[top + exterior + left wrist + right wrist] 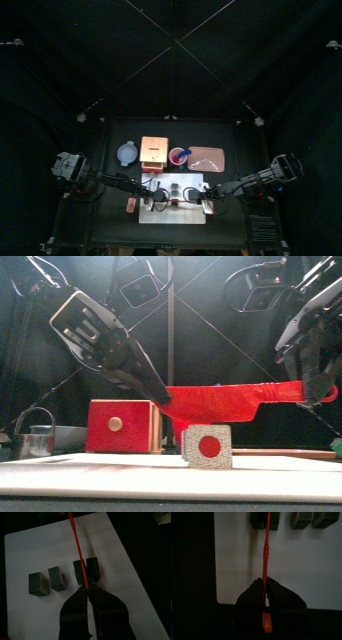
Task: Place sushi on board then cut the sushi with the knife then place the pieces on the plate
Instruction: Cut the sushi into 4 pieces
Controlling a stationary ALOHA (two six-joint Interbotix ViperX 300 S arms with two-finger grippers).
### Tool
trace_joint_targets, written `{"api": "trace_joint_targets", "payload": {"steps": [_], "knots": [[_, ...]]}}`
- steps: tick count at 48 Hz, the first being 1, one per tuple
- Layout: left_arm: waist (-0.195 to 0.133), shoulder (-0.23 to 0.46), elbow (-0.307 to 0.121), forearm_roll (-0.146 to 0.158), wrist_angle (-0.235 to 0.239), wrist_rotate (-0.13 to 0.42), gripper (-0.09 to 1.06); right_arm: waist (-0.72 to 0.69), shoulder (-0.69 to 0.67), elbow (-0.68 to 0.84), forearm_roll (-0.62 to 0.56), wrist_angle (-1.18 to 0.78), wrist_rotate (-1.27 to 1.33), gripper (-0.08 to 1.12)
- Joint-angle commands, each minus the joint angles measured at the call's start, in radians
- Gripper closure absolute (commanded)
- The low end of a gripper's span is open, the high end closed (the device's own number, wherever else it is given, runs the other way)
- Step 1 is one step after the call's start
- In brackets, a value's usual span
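On the white board [40, 552], the left gripper [85, 590] and right gripper [265, 583] both clamp the red knife [221, 401] over the sushi [93, 568]; we fear uneven pressure could topple a piece.

Sushi pieces [39, 583] sit on the board [27, 552], box [152, 150] apparently behind it.

On the white board [127, 557] stand four dark green sushi blocks [37, 583] — two apart, two paired; the red knife [227, 401] sits level, edge down, over the pair's gap.
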Motion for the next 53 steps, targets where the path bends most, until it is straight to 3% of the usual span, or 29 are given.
{"api": "trace_joint_targets", "payload": {"steps": [1,29,53], "knots": [[-0.014,-0.009,0.005,0.0,0.017,0.003,0.65,0.034,0.002,-0.002,0.023,0.005,-0.003,0.74],[-0.014,0.034,0.0,0.0,0.023,0.005,0.65,0.032,0.043,-0.006,0.021,-0.008,-0.006,0.74],[-0.011,0.095,0.008,0.0,0.028,0.005,0.65,0.032,0.164,-0.009,0.015,-0.094,-0.005,0.74]]}}
